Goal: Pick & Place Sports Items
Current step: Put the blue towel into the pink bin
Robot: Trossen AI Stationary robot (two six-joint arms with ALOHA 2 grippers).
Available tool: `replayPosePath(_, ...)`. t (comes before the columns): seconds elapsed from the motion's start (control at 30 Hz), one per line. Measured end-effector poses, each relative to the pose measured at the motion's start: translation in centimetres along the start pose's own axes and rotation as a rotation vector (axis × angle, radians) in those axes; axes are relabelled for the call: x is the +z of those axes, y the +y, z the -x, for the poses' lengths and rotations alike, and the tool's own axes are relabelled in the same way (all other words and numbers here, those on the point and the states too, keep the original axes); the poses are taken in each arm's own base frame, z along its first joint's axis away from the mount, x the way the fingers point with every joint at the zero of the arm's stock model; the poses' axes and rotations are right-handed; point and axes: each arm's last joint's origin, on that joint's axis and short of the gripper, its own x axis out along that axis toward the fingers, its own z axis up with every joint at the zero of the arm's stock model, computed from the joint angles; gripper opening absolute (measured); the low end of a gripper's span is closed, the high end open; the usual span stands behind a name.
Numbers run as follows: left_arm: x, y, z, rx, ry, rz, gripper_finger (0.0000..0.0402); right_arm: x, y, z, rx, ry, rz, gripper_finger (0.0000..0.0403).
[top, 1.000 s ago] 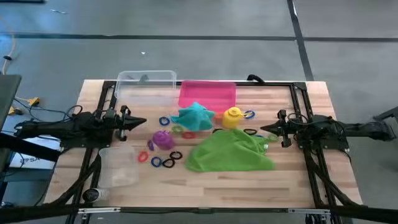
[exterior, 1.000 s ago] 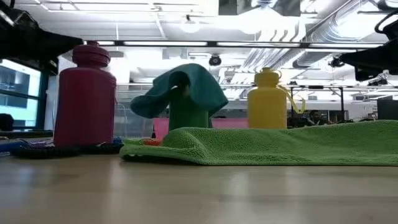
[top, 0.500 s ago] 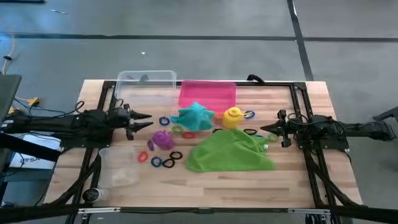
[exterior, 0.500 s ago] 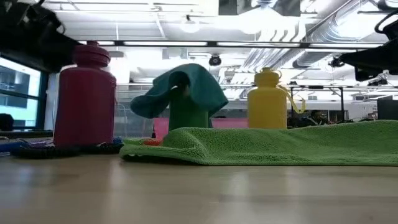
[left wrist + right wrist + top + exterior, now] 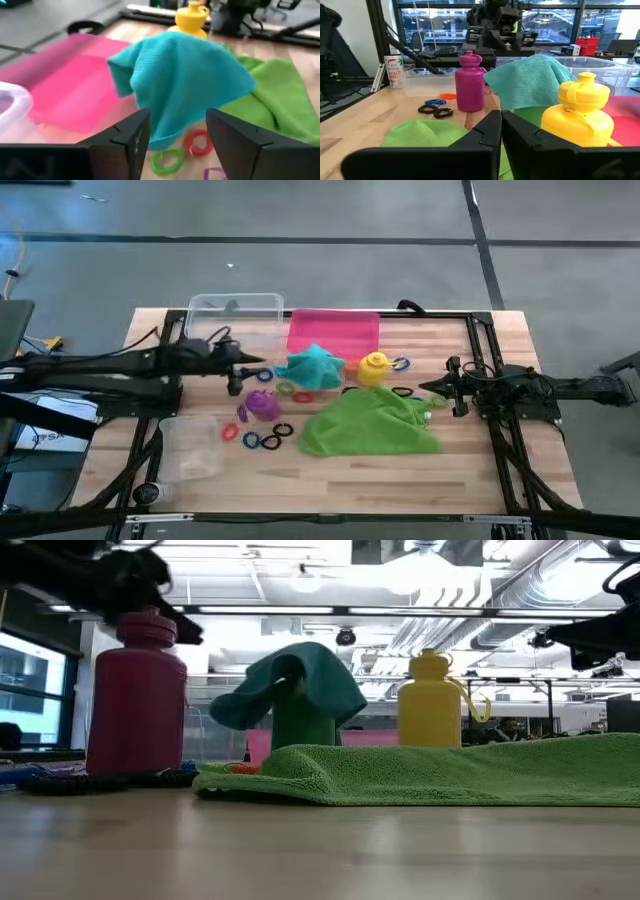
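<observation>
My left gripper [image 5: 258, 373] is open and empty above the table, just left of the teal cloth [image 5: 314, 367]; in its wrist view the two fingers [image 5: 131, 136] frame the cloth [image 5: 180, 75]. The teal cloth drapes over a green bottle [image 5: 303, 722]. A purple bottle [image 5: 263, 404] and a yellow bottle [image 5: 375, 366] stand upright on the table. A larger green cloth [image 5: 368, 426] lies spread on the table. Several coloured rings [image 5: 262, 440] lie around the bottles. My right gripper [image 5: 424, 390] is shut and empty at the green cloth's right edge.
A pink tray [image 5: 333, 332] lies behind the teal cloth. One clear tub [image 5: 235, 318] stands at the far left, another [image 5: 190, 452] at the near left. Bare wood shows along the table's near edge and at the right.
My left gripper has gone toward the table's right edge, from beside the left tub to just left of the teal cloth, passing over the purple bottle's far side. Nothing on the table has moved.
</observation>
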Motion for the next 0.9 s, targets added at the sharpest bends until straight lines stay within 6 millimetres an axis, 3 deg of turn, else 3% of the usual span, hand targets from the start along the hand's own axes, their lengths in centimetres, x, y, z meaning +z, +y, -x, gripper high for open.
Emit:
replayPosePath(0.43,3.8,1.4,-4.8,0.021,0.125,-0.068,0.0148,0.0,0.0,0.0,0.0,0.0,0.0,0.0)
replayPosePath(0.9,4.1,2.0,-7.4,0.04,0.186,-0.081,0.0149,0.0,0.0,0.0,0.0,0.0,0.0,0.0)
